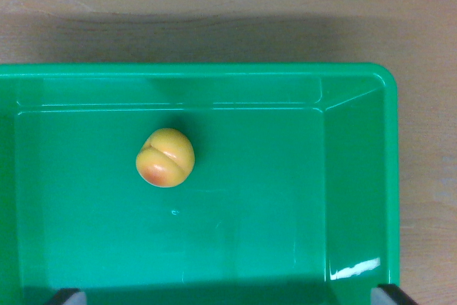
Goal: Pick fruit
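looking straight down from the wrist, the wooden table (pixel 214 5) is filling the top and running down the wrist view's right edge, pale and bare. sitting on it is the green tray (pixel 357 176), taking up most of the picture, its rounded corner showing at about two o'clock and a bright glare spot near five o'clock on its wall.

inside the tray, the peach (pixel 165 157) is resting alone on the flat floor, a little toward nine o'clock of the picture's centre, well apart from every wall. it is yellow-orange with a blush at its seven o'clock side and a crease running across it.

the gripper (pixel 230 298) is only just peeking in: two dark finger tips at the bottom edge, one near seven o'clock, one near five o'clock. they are standing spread wide with nothing between them, high above the fruit by the look of it.

the step in hand seems to be the approach. to do it well, the arm is needing to shift toward the peach so it sits midway between the tips, then come down straight. squeezing across the round flanks rather than along the crease should be steadier, since a smooth round fruit could roll or squirt out if caught off-centre. stopping short of the tray floor matters too.
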`<action>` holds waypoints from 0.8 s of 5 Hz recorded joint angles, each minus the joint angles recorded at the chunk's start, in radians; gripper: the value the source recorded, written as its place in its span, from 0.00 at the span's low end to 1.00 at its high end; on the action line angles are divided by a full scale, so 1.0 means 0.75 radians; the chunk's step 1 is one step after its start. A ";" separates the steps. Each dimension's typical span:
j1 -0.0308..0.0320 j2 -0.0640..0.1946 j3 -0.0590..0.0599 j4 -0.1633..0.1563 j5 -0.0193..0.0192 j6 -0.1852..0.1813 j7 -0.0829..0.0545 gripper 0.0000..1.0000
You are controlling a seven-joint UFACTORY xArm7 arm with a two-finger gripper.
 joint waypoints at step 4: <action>0.0041 0.017 0.000 -0.027 -0.0012 -0.045 -0.008 0.00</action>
